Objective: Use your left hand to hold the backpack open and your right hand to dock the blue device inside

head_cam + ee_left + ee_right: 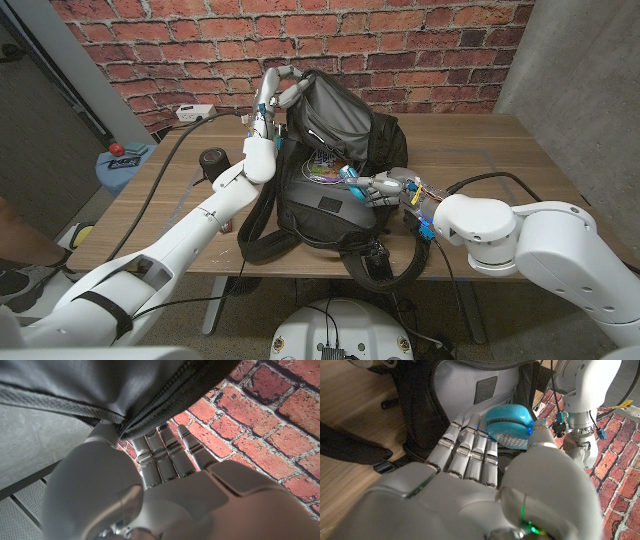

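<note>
While the left hand is pinching the backpack's flap up near the table's far edge, the right hand is gripping the blue device at the opening, where a slipping flap could block or dislodge it.

We can see the fingertips of the left hand in its wrist view: they reach up to the zippered edge of the backpack, whose fabric runs off the picture's edge. In the head view, the blue device is visible at the fingertips of the right hand, and the backpack's inside is light enough to show something colourful. The sticker-like patch on the bag there is too small to make out.
</note>
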You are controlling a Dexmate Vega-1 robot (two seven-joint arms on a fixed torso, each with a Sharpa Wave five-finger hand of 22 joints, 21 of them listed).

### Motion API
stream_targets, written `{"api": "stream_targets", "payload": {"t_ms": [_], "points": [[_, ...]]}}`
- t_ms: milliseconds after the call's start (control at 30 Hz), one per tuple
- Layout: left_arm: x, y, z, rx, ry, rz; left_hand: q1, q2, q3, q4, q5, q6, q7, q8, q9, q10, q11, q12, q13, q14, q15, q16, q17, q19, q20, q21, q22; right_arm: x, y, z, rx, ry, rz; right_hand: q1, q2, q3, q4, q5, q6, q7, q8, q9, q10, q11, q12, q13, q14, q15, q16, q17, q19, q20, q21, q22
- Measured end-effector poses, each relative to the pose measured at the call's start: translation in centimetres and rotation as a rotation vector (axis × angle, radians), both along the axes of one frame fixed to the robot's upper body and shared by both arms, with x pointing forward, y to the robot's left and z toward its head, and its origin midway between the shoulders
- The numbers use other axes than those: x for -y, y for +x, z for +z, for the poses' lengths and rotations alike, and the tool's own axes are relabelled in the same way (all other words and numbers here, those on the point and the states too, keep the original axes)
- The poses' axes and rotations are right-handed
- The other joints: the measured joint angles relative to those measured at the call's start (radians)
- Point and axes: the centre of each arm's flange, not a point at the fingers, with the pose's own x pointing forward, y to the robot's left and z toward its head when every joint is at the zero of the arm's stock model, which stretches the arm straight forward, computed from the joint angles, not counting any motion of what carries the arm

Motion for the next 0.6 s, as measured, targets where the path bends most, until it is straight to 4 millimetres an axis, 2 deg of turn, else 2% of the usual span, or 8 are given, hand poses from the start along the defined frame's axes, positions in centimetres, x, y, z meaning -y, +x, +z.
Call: {"api": "stream_targets", "payload": {"t_ms": [533, 600], "points": [[-0.4, 0.4, 0.0, 0.001, -0.01, -0.01, 0.0, 0.0, 0.0, 0.0, 0.0, -0.002, -0.002, -0.001, 0.0, -0.002, 0.001, 0.0, -0.003, 0.0, 0.0, 0.0, 0.0, 0.0, 0.0, 0.0, 0.0, -1.8, 2.3, 0.0, -0.017, -0.033, 0.019, 0.002, -0.001, -0.003, -0.003, -0.001, -0.002, 0.002, 0.002, -0.001, -0.011, 0.011, -0.007, -0.008, 0.0, 0.0, -0.005, 0.0, -0.005, 0.005, 0.0, 0.0], [-0.4, 0.4, 0.0, 0.001, -0.012, -0.011, 0.001, -0.001, 0.0, 0.0, 0.0, -0.002, -0.002, -0.001, 0.0, -0.002, 0.001, 0.0, -0.002, 0.0, 0.0, 0.0, 0.0, 0.0, 0.0, 0.0, 0.0, -2.0, 2.4, 0.0, -0.018, -0.034, 0.023, 0.012, 0.009, -0.005, -0.005, -0.001, -0.004, 0.004, 0.002, -0.001, -0.011, 0.011, -0.008, -0.009, 0.0, 0.0, -0.005, 0.0, -0.005, 0.005, 0.0, 0.0]]}}
